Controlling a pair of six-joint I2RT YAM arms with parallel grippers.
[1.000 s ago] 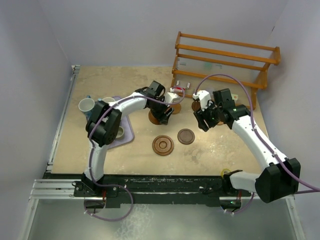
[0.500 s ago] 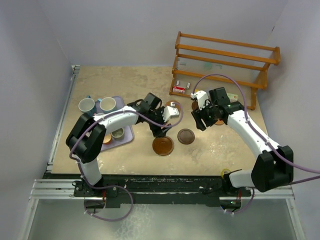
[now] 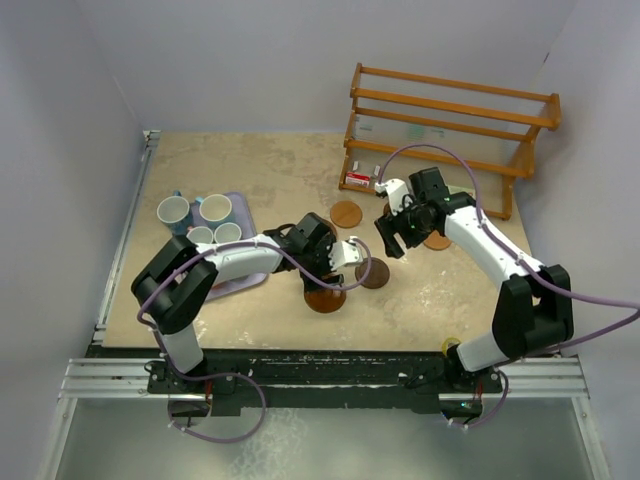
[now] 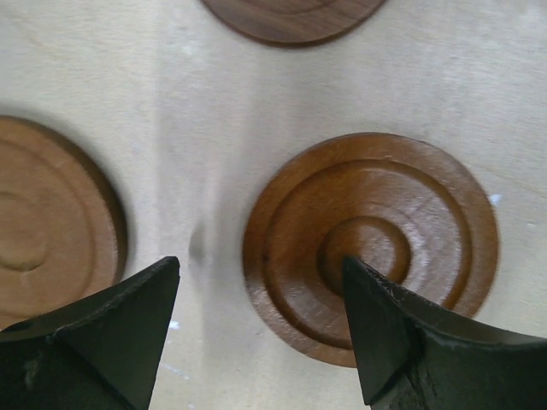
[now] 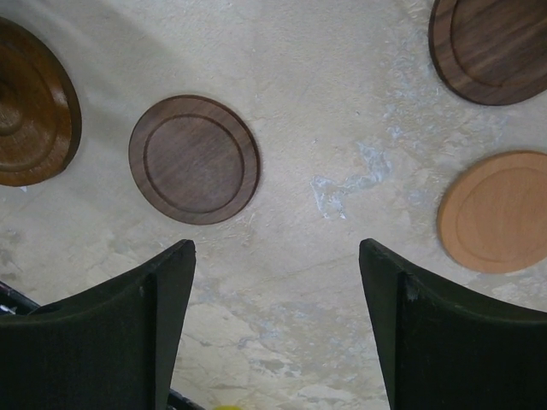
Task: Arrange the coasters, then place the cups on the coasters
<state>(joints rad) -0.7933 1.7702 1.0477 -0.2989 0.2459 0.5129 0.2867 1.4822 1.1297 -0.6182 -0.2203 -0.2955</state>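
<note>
Over the desk (image 3: 260, 165), left gripper (image 4: 261, 273) and right gripper (image 5: 276, 248) gape empty above scattered coasters (image 3: 346, 213); cups (image 3: 215, 209) sit far left. A careless pinch might skid the grooved coaster (image 4: 369, 248) into its neighbour (image 4: 51, 231).

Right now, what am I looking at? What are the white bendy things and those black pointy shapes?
Those are two robot arms bolted to a table. One picture looks down from above. The other two come from a small camera on each arm's wrist, so the black shapes are that arm's own fingers. The left gripper hangs open over a grooved reddish-brown coaster. The right gripper is open too, above bare table, with a dark coaster and a light orange coaster nearby. Neither gripper holds anything. From above you can also see cups gathered at a lavender tray on the left, and a wooden rack at the back.
</note>
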